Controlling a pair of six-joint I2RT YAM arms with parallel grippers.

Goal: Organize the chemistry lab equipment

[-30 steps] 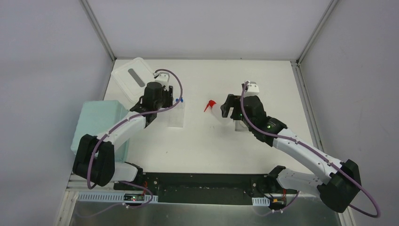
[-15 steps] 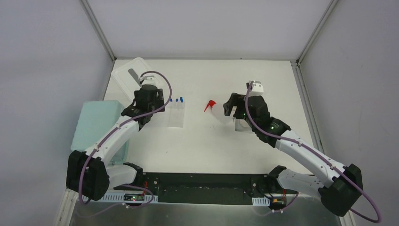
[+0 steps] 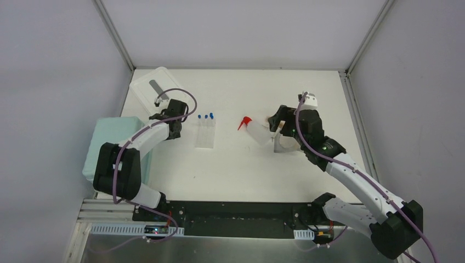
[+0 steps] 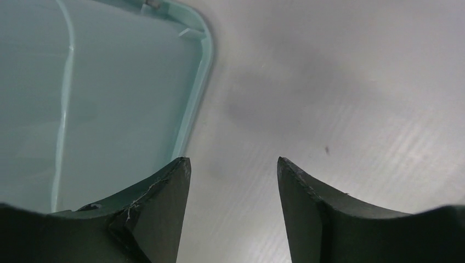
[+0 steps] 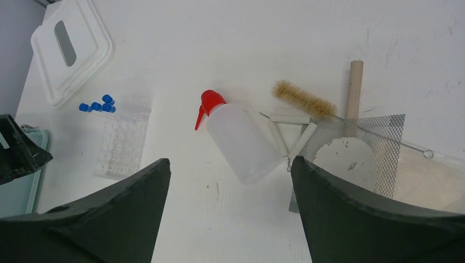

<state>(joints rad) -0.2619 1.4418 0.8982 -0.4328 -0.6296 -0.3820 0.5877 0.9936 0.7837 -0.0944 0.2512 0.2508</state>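
The right pincer (image 5: 227, 164) hangs wide open and empty above the white squeeze bottle with red spout (image 5: 247, 145), which lies on its side on the white worktop (image 5: 274, 38), just beside a grey wire mesh square (image 5: 378, 131). If the fingers close askew, the round bottle may roll away or drag the mesh. The left pincer (image 4: 233, 164), open and empty, hovers at the rim of the pale teal bin (image 4: 109, 98) and could bump it.

left gripper (image 4: 233, 165) hovering with jaws standing apart, pale teal bin (image 4: 194, 101) showing its rounded corner at upper left, white table (image 4: 356, 82) lying beside it
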